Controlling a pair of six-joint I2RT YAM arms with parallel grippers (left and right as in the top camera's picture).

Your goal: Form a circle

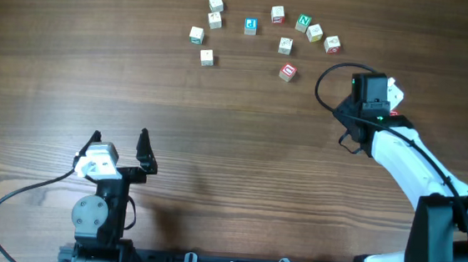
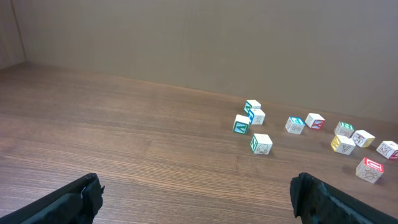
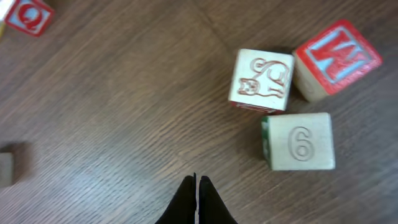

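Several small lettered wooden blocks lie in a loose arc at the far middle of the table, from a white block (image 1: 207,57) on the left to a red-faced block (image 1: 287,72) on the right. My right gripper (image 1: 362,77) hovers just right of that arc. In the right wrist view it (image 3: 198,182) is shut on nothing, with a cat block (image 3: 261,79), a red M block (image 3: 336,59) and a "6" block (image 3: 300,140) ahead and to its right. My left gripper (image 1: 120,143) rests near the front left, open (image 2: 199,202) and empty, far from the blocks (image 2: 261,144).
A red Q block (image 3: 28,15) lies at the upper left of the right wrist view. The right arm's black cable (image 1: 328,80) loops over the table beside the red-faced block. The left arm's base (image 1: 93,216) stands at the front edge.
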